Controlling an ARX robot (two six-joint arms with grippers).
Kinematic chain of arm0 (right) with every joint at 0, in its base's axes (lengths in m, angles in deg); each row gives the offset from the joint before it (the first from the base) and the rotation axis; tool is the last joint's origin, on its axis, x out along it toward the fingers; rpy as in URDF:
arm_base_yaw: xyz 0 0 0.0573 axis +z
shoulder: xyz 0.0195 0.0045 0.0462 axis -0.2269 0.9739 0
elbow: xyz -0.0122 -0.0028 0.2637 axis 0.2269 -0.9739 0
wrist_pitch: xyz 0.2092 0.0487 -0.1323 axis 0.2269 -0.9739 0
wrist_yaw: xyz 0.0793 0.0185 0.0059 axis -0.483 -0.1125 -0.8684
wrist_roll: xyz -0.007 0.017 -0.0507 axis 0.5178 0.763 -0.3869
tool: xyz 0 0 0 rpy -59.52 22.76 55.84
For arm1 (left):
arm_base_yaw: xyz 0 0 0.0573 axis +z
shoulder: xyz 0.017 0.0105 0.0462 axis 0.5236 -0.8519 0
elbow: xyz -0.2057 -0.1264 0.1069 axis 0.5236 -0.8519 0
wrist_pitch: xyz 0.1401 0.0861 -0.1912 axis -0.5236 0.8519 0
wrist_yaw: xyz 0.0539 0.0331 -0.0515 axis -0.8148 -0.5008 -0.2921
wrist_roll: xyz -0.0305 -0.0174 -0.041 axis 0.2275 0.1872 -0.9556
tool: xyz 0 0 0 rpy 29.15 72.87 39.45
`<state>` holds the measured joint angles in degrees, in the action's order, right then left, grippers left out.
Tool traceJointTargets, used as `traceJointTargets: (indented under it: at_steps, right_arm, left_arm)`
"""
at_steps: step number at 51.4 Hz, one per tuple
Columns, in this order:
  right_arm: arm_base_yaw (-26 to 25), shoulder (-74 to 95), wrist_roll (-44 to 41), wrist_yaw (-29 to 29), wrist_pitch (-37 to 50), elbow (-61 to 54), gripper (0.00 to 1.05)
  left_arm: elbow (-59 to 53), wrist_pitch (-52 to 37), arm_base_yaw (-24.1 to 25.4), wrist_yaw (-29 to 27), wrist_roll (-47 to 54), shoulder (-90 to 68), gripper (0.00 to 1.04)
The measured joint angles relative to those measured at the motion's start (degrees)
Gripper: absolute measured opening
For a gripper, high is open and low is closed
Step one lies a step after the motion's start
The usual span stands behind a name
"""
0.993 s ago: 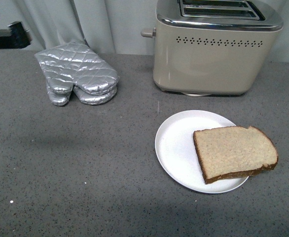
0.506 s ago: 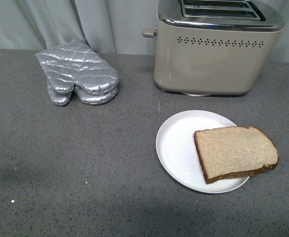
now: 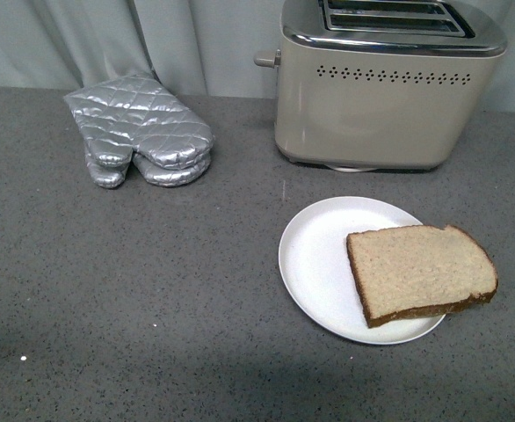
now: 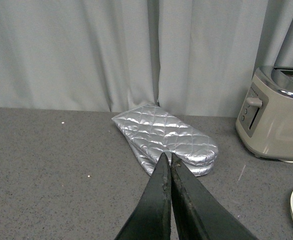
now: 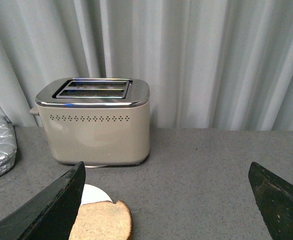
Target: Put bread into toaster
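1. Pale grey curtains (image 3: 196, 44) close off the back, and a speckled grey counter (image 3: 152, 290) carries everything.
2. Toaster (image 3: 389, 88): it stands upright at the back right. Both slots (image 5: 93, 89) look open and unloaded, and the lever knob is on the side facing the mitts.
3. Silver oven mitts (image 3: 139, 132): stacked at the back left, well apart from the toaster and not needed for this job.
4. White plate (image 3: 315, 255): just in front of the toaster, not touching it.
5. Bread (image 3: 420, 272): one slice lies flat on the plate's right half, its crust overhanging the rim.
6. Right gripper (image 5: 166, 170): its fingers are spread wide and hold nothing. The bread (image 5: 102, 220) lies below and off to one side of it, nearer one finger than between the two.
7. Left gripper (image 4: 170, 165): its fingers are pressed together and empty. It points at the mitts, far from the slice.
8. The step in hand looks like the reach. The right arm seems best placed for it: centre over the overhanging crust, pinch that free edge gently so the crumb is not crushed, then turn the slice upright before lining it up with a slot.
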<state>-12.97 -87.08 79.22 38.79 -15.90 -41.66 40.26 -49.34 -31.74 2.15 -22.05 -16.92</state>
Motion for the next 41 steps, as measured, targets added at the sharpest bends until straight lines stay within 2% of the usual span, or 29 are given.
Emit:
traceJointTargets:
  at_steps: [25,41]
  right_arm:
    - [0.0,0.0,0.0,0.0,0.0,0.0,0.95]
    - [0.0,0.0,0.0,0.0,0.0,0.0,0.95]
  left_arm:
    - [-0.1,17.6,0.0,0.0,0.0,19.2,0.04]
    - [-0.1,23.8,0.0,0.0,0.0,25.5,0.04]
